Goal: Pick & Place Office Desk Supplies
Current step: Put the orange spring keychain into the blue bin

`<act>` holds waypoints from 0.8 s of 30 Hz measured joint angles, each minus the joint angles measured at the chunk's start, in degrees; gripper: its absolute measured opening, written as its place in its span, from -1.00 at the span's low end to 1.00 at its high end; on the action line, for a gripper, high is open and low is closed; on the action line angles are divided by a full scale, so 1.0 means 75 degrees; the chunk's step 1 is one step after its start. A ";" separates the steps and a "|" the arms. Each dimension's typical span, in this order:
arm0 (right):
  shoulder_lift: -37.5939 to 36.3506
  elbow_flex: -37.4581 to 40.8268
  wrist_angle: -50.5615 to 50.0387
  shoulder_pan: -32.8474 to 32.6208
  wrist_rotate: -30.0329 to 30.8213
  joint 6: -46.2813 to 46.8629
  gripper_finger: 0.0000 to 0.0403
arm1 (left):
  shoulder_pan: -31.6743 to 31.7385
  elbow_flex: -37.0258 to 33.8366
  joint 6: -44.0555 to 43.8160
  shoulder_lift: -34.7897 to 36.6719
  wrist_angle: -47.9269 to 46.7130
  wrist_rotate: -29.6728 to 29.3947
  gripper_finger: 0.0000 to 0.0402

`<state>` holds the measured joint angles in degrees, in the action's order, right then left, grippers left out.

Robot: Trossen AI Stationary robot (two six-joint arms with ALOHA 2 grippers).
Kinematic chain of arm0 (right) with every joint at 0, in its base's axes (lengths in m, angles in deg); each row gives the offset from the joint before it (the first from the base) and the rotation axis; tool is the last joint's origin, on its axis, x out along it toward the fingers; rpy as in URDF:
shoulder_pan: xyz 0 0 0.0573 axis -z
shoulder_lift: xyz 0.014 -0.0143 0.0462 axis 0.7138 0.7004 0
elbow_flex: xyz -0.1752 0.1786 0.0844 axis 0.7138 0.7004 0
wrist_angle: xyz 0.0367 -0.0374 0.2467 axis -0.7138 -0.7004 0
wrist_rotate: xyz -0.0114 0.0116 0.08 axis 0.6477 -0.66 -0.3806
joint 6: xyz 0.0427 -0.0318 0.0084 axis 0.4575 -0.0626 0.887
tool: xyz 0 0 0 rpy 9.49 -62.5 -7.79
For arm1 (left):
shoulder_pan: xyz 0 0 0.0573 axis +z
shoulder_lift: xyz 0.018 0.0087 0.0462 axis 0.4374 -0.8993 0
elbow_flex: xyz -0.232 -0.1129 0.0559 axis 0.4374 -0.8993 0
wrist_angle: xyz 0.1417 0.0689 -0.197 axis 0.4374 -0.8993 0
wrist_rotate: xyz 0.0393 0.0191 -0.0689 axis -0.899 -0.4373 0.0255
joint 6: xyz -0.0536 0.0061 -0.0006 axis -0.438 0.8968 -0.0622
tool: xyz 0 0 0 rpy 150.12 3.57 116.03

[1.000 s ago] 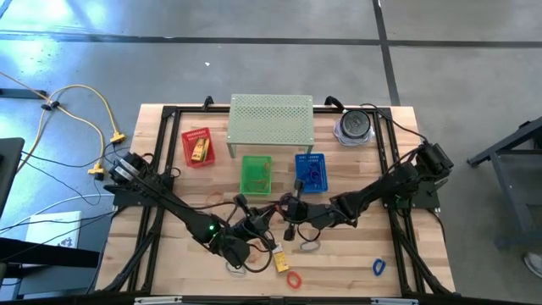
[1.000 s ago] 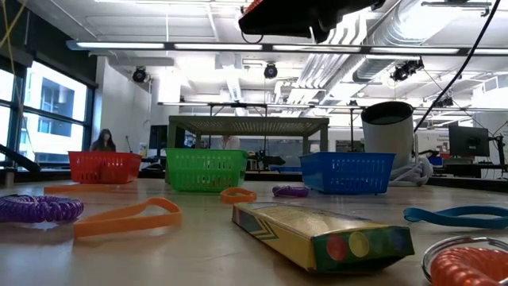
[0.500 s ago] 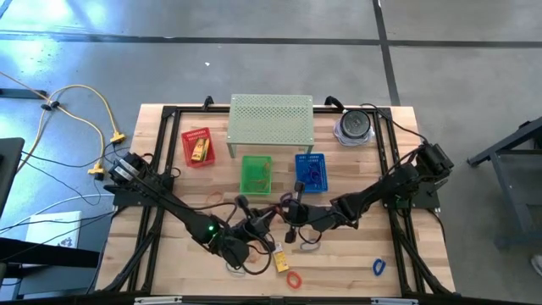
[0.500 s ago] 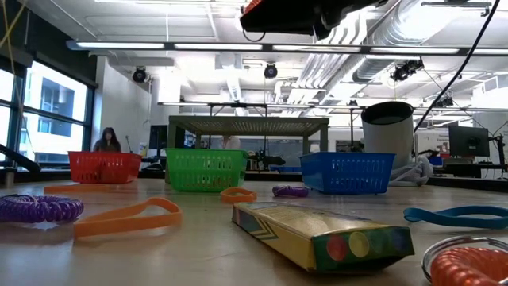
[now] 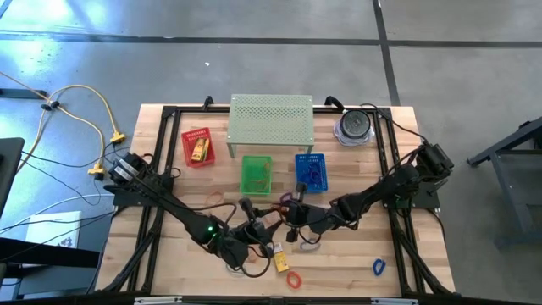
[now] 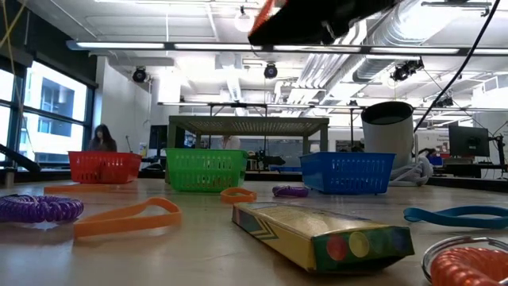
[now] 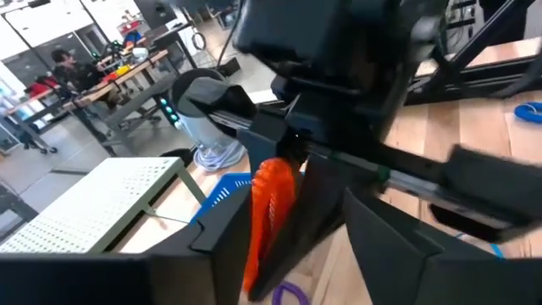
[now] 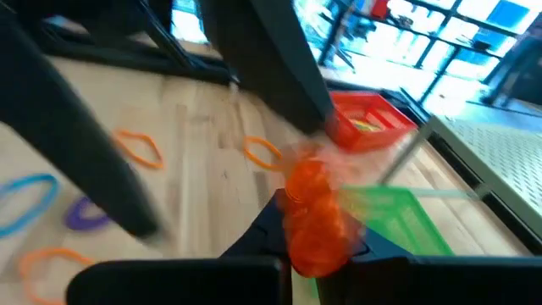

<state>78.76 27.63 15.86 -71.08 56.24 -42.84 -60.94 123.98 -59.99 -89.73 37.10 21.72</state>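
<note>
An orange coiled loop (image 8: pixel 312 213) hangs above the table's middle, where my two grippers meet. My right gripper (image 8: pixel 315 241) comes in from the table's right and is shut on it. My left gripper (image 7: pixel 296 229) comes from the left, open, with the coil (image 7: pixel 269 207) standing between its fingers. On the table lie a yellow packet (image 6: pixel 321 236), a purple coil (image 6: pixel 36 208), orange loops (image 6: pixel 127 218), a blue loop (image 6: pixel 460 214), another orange coil (image 6: pixel 470 266) and a red loop (image 5: pixel 294 279). My right gripper pinches the orange coil's lower part (image 8: pixel 315 246) between its two fingers, coming roughly level from the table's right. The coil sticks out past the fingertips and is lifted clear of the table. My left gripper has the coil between its open fingers; whether a finger (image 7: pixel 222 241) touches it, I cannot tell.
Red (image 5: pixel 197 146), green (image 5: pixel 256 174) and blue (image 5: pixel 310 171) mesh baskets stand in a row at mid-table. Behind them is the pale green perforated shelf (image 5: pixel 271 120). A grey round container (image 5: pixel 354 125) sits at the far right. The red basket holds a yellow packet.
My left gripper has opened around the orange coil, which stays in my right gripper above the table's middle. In the low view the dark arm overhead has tipped a little. The loops and the packet on the table have not moved.
</note>
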 joint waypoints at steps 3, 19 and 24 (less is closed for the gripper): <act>-0.0230 0.0000 -0.0717 -0.0091 0.0378 0.0285 -0.95 | -0.0127 0.0000 0.0018 0.0000 0.0026 -0.0267 -0.06; -0.2646 -0.0006 -0.7954 0.0316 0.0315 0.5227 -0.95 | -0.0497 0.0000 -0.2393 0.1144 -0.2825 0.1522 -0.05; -0.2701 -0.0006 -0.8240 0.1286 -0.0891 0.5125 -0.95 | 0.0133 0.0000 -0.3557 0.1593 -0.4456 0.3875 -0.05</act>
<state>58.50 27.59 -45.94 -61.43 49.56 -4.40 -59.94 123.98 -86.67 -77.79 3.68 50.79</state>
